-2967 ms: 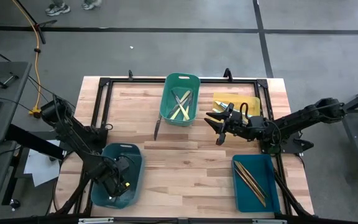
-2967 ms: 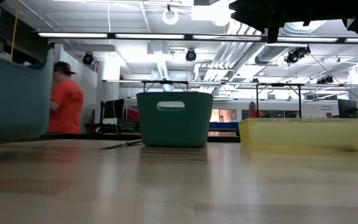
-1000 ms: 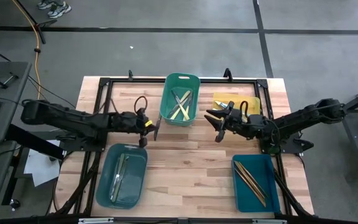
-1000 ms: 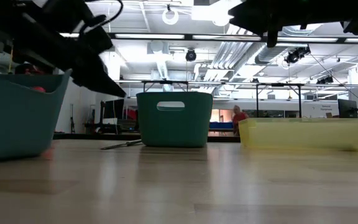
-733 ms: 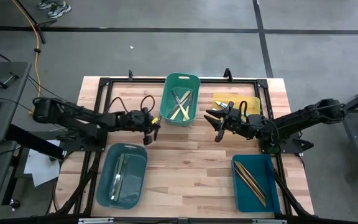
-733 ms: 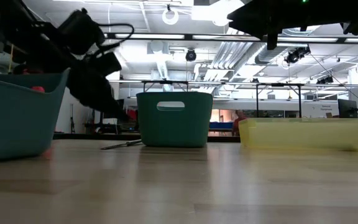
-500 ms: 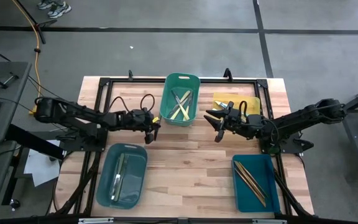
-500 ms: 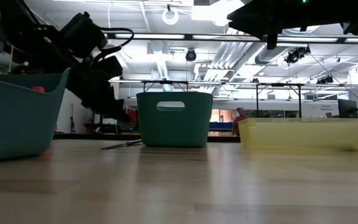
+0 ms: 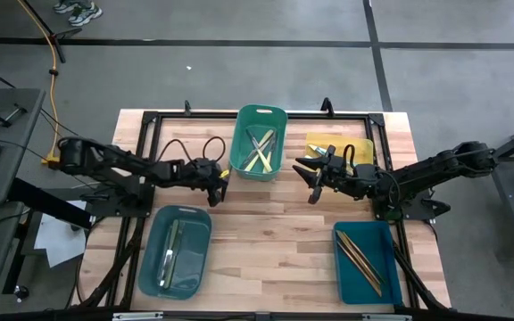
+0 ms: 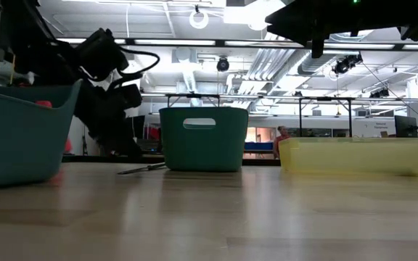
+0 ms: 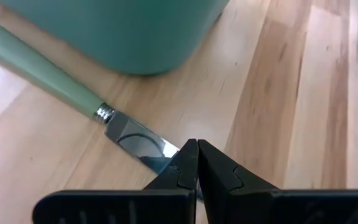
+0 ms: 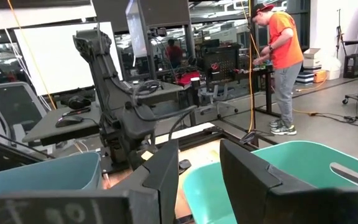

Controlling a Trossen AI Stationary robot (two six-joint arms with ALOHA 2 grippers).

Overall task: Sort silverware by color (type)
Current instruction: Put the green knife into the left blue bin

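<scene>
The left gripper [image 11: 197, 163] has its fingers pressed together, poised just over the blade of a green-handled knife [image 11: 73, 96] lying on the table [image 9: 275, 232] beside the green bin [image 9: 258, 143]. The right gripper [image 9: 310, 181] hangs above the table near the yellow bin [image 9: 339, 145], fingers apart, holding nothing.

Left arm stretched low across the table's left half, left gripper [image 11: 197, 163] pinched fully closed, tips pointing down. Right arm extended inward at mid-table, right gripper [image 9: 310, 181] raised, fingers [image 12: 164, 167] parted.
</scene>
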